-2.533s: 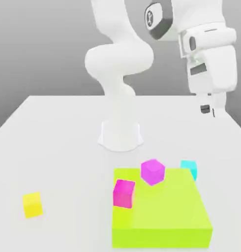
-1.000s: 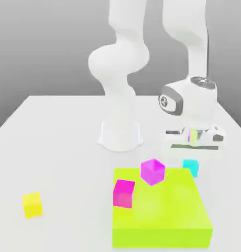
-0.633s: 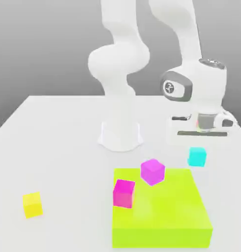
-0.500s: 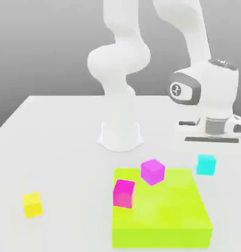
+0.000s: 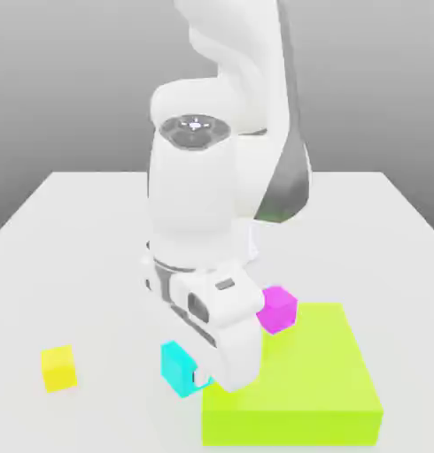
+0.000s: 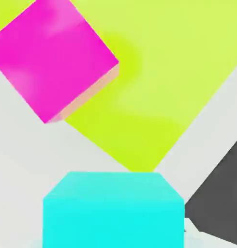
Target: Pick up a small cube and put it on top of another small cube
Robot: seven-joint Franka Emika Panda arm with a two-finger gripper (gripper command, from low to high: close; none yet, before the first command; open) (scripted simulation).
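The small cyan cube is held in the gripper, whose fingers are closed tightly on it. In the exterior view the cube hangs just beside the near corner of the flat lime-green block, on the exterior view's left of it, and it looks raised from the white table. In the hand view the cyan cube sits close under the camera, with a corner of the lime-green block behind it. A magenta cube lies on that block near its edge in the hand view, and part of it reaches over the table. In the exterior view another magenta cube rests on the far part of the lime-green block, partly covered by the white hand of the arm. A yellow cube stands on the table well apart from the lime-green block, toward the exterior view's left.
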